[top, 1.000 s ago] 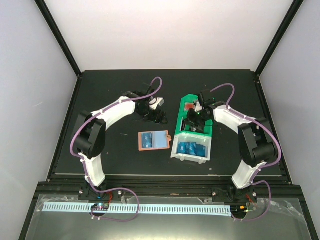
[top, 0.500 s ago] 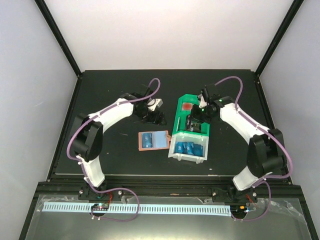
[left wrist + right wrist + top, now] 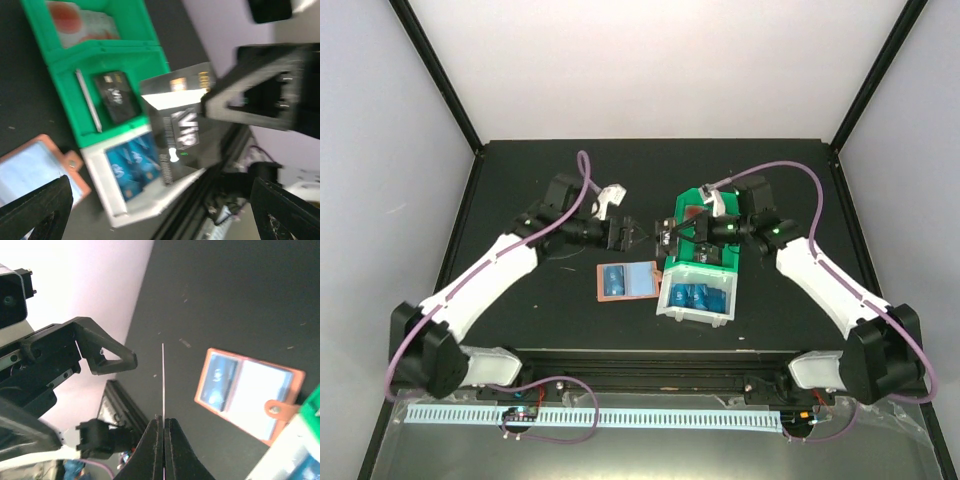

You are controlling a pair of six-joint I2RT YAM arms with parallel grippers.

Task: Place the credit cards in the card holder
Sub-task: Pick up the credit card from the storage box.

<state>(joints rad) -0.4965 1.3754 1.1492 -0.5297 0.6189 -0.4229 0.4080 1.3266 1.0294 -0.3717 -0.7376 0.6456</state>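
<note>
Though smeared in the left wrist view, nearest the bases: white bin [image 3: 698, 318] with blue credit cards [image 3: 698, 297], count unclear. Just left, card holder [image 3: 640, 281] lying open, one blue card [image 3: 612, 280] tucked into a pocket. Farther, right gripper [image 3: 163, 419] clenched on a dark card [image 3: 175, 130], edge-on and barely visible to its own camera. Facing it, left gripper [image 3: 632, 233] spread, grasping nothing. Beyond, green bin [image 3: 105, 50], partly hidden by the right arm [image 3: 820, 276], second dark card [image 3: 115, 95] inside.

We see a green bin [image 3: 150, 52] touching a white bin [image 3: 698, 316] on the black surface [image 3: 520, 170]. In the green bin lie a thin grey rod [image 3: 89, 102] and, one compartment over, something orange-red [image 3: 67, 15].
</note>
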